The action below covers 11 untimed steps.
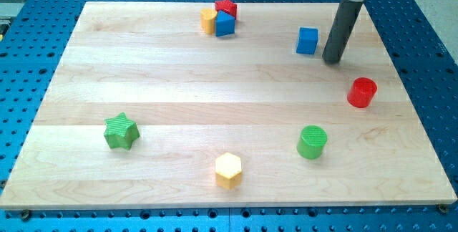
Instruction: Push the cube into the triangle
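1. Camera view, the rod: there is no gripper on this arm, so nothing opens or closes. My tip (331,61) rests on the wooden board (179,81) near the view's top right, just to the right of the blue cube (308,41). Whether it touches the cube I cannot tell.

2. Camera view, the step: I judge the push is about to begin. The likely target is the blue triangle-like block (225,24) in a tight cluster near the view's top centre, with a yellow block (208,21) on its left and a red block (227,6) behind it. To do it well, keep the tip behind the cube's right face, centred, and drive leftward and slightly upward so the cube does not spin off.

3. Camera view, the cube: plain blue, squarish, standing alone, well apart from the cluster.

4. Camera view, others: a red cylinder (362,92), green cylinder (312,142), yellow hexagon (228,170) and green star (120,131) lie clear of the path.
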Each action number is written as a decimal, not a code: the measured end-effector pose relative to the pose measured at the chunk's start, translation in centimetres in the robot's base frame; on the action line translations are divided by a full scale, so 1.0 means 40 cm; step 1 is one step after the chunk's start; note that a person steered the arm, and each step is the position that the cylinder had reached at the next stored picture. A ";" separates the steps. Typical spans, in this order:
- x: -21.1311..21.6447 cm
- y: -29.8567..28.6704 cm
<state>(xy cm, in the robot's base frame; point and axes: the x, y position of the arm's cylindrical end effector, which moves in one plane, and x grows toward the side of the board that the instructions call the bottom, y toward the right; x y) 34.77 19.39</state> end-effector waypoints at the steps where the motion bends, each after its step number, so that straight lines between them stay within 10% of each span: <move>1: -0.020 -0.015; 3: -0.097 -0.264; 5: -0.136 -0.139; 7: -0.149 -0.371; 11: -0.133 -0.379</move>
<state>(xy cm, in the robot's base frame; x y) 29.44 4.24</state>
